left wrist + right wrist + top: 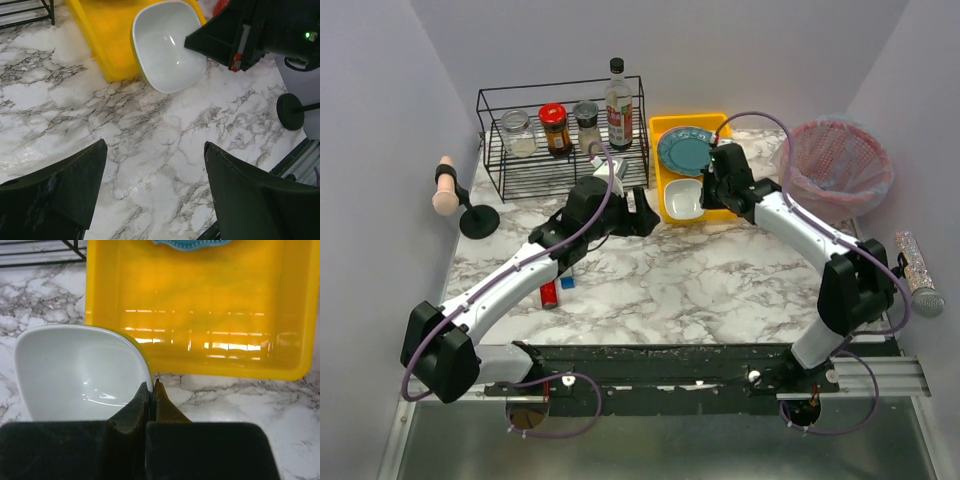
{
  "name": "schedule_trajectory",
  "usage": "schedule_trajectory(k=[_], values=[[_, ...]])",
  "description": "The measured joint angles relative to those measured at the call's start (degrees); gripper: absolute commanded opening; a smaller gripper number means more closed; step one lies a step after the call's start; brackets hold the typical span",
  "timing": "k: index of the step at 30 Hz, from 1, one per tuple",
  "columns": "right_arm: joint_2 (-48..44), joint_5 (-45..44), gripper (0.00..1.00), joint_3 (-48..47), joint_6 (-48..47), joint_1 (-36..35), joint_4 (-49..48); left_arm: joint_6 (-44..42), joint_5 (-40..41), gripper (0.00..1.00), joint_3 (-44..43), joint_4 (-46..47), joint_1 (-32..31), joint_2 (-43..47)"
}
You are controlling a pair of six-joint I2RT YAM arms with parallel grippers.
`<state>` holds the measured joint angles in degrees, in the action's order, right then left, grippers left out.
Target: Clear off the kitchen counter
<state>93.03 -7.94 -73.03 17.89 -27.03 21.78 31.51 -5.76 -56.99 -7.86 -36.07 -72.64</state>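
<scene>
While the left gripper [155, 150] hangs over bare marble with its jaws wide apart and nothing between them, the right gripper [151, 386] has its fingers pressed together on the rim of the white bowl [75, 370].

Bowl: tilted, and overlapping the near left corner of the yellow tray [200, 290], so that it lies partly over the tray and partly over the kitchen counter [720, 280]. Whether its underside touches the tray wall cannot be told.

Counter: it runs from the arm bases at the near edge to the far wall.
- The tray stands at the far side, right of centre, with a teal plate [688, 150] at its far end.
- A wire rack [550, 178] stands far left and holds three jars and a tall bottle [618, 105].
- A small red item [549, 293] and a small blue item [567, 283] lie close together near the left arm.
- A black stand [478, 220] sits at the left edge.
- A pink mesh basket [835, 165] is at the far right corner.
</scene>
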Motion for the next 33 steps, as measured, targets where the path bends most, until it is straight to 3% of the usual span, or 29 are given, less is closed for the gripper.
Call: schedule_trajectory(k=[13,20,33], values=[[23.26,-0.24,0.01,-25.88,10.03,11.65,0.68,-1.18,5.33,0.90,3.45,-2.86,0.00,10.05],[34.95,-0.85,0.01,-41.46,13.53,12.04,0.59,-0.63,5.79,0.90,4.92,-3.69,0.00,10.45],[45.07,-1.20,0.09,-50.31,15.98,11.61,1.11,0.46,6.23,0.90,7.02,-4.74,0.00,10.78]])
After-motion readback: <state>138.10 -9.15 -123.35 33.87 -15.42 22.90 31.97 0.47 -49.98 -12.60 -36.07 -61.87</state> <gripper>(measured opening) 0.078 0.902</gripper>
